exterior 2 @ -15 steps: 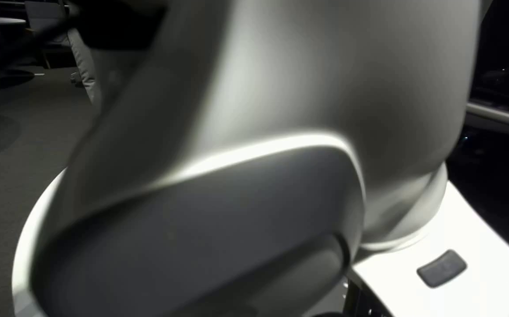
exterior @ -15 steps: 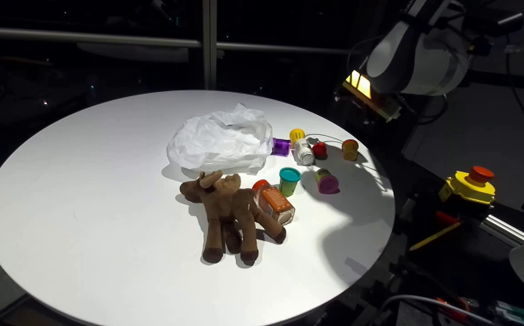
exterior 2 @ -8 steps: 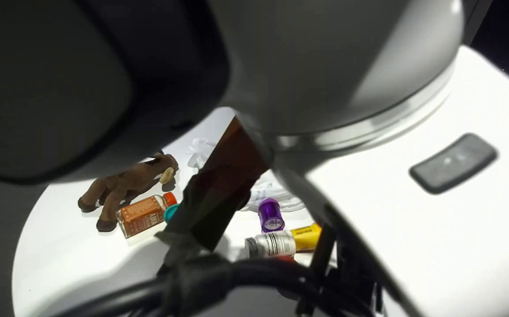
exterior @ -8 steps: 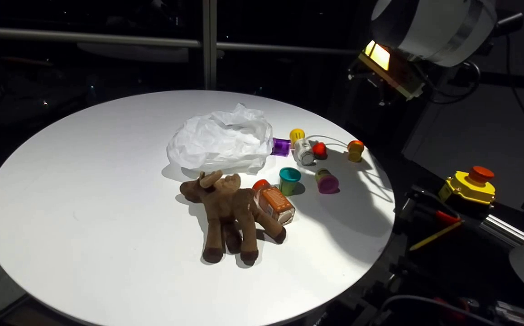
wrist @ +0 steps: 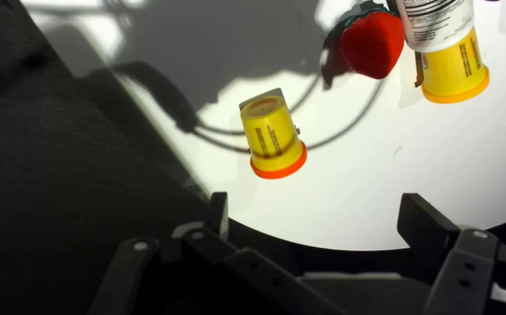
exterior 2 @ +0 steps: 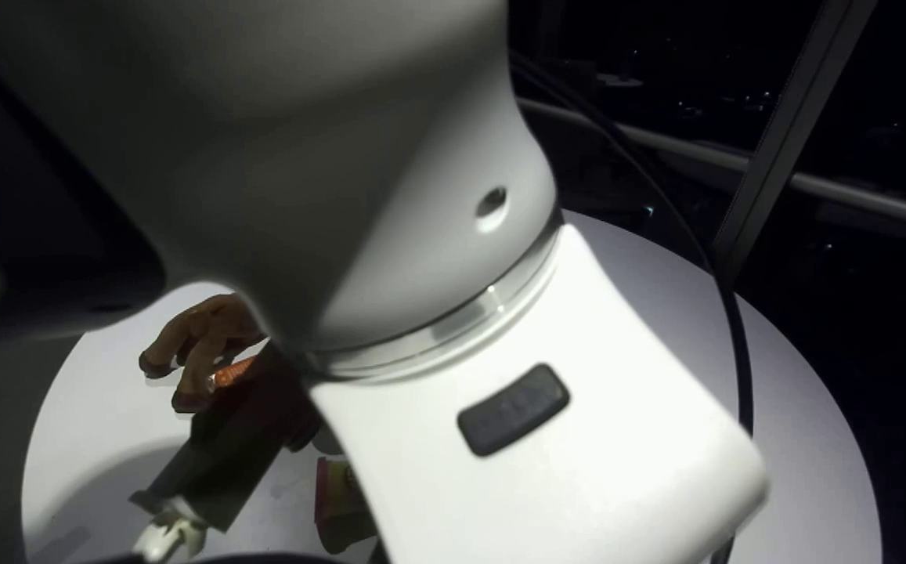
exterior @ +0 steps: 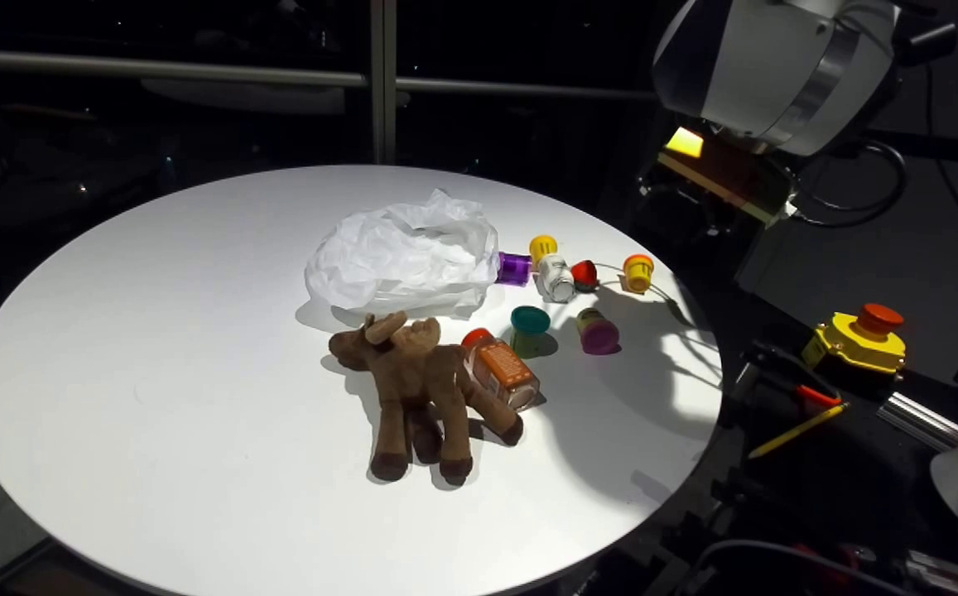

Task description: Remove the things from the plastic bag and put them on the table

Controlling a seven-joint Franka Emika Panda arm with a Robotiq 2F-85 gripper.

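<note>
The crumpled whitish plastic bag (exterior: 404, 261) lies on the white round table (exterior: 197, 397); whatever is inside is hidden. A purple tub (exterior: 514, 270) touches its right edge. In front of the bag is the brown plush reindeer (exterior: 416, 377). To the right are a teal-lidded tub (exterior: 531, 333), a pink-lidded tub (exterior: 597, 334), a red strawberry (wrist: 373, 46) and a yellow tub (wrist: 456, 70). Another yellow tub, orange-lidded (wrist: 272, 135), rests on its side by the table edge. Above that edge my gripper (wrist: 314, 197) is open, nothing between its fingers, the orange-lidded tub ahead of them.
A white bottle (wrist: 438, 22) lies against the strawberry and yellow tub. An orange-labelled bottle (exterior: 505, 374) touches the reindeer. Beyond the table's right edge is a dark bench with a yellow-and-red stop button (exterior: 864, 335). The arm (exterior 2: 390, 196) blocks much of an exterior view.
The arm has swung right, rising and then coming down a little. The orange-lidded tub has shifted slightly right, then back left. Bag and reindeer have stayed put.
</note>
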